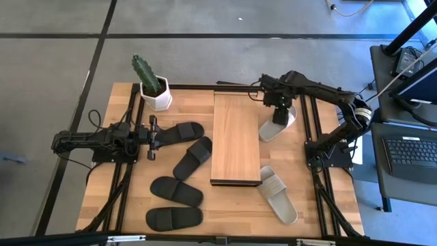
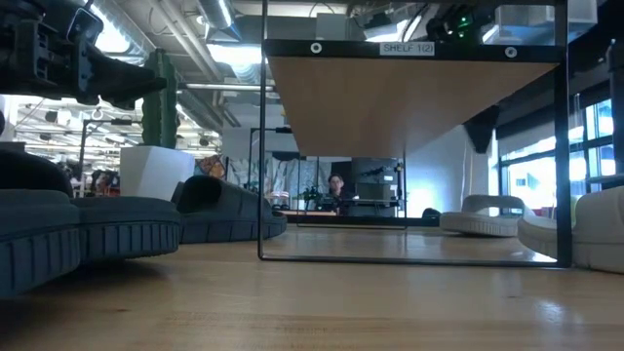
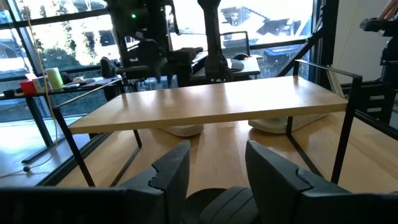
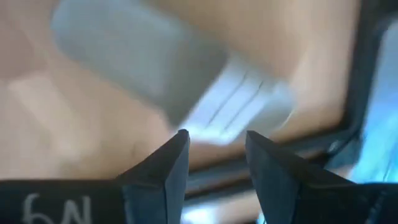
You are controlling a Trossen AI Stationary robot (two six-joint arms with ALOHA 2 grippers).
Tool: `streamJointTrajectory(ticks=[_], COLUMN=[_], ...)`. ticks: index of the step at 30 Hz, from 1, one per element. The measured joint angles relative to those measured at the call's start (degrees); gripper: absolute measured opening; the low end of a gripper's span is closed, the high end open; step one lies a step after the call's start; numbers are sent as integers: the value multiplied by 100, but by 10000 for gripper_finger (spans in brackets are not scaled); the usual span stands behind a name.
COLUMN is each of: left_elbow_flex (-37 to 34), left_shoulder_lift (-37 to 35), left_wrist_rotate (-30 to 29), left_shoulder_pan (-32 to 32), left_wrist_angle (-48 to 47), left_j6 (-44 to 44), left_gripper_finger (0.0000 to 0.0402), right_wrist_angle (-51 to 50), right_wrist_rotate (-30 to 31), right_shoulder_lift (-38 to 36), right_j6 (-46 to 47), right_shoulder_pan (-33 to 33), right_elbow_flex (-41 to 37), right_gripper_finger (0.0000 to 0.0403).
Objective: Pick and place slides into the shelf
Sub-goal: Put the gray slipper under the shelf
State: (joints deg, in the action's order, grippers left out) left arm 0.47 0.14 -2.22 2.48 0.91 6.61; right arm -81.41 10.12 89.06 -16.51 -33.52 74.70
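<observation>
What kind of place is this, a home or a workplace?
Probably a lab or open workshop, not a home: exposed ceiling pipes, a keyboard on a side desk, and a stand labelled as a shelf on the table.

A potted cactus in a white pot is seen at the table's eleven o'clock corner. At three o'clock, off the table, a keyboard is placed.

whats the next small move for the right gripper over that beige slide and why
Probably lower straight down and close on the strap. The right gripper hangs open above the far beige slide beside the shelf, holding nothing, and the slide still lies on the tabletop. The left gripper waits by a black slide.
</observation>
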Motion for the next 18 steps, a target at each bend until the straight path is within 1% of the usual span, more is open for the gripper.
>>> streamJointTrajectory(ticks=[2,5,8,14,18], left_elbow_flex=[0,0,0,0,0], left_shoulder_lift=[0,0,2,2,0], left_wrist_rotate=[-2,-1,-2,-2,-2], left_shoulder_pan=[0,0,0,0,0], left_wrist_angle=[0,0,-2,0,0], left_j6=[2,52,226,452,446], left_gripper_finger=[147,147,147,147,147], right_wrist_angle=[-523,-657,-369,675,1079], right_wrist_rotate=[-17,-17,-17,47,126], right_shoulder_lift=[0,0,0,0,0], right_j6=[-151,-508,-806,-2393,-3011], right_shoulder_pan=[-2,-2,-2,-2,-39], right_elbow_flex=[-7,-7,-7,-7,-7], right_gripper_finger=[158,158,158,158,158])
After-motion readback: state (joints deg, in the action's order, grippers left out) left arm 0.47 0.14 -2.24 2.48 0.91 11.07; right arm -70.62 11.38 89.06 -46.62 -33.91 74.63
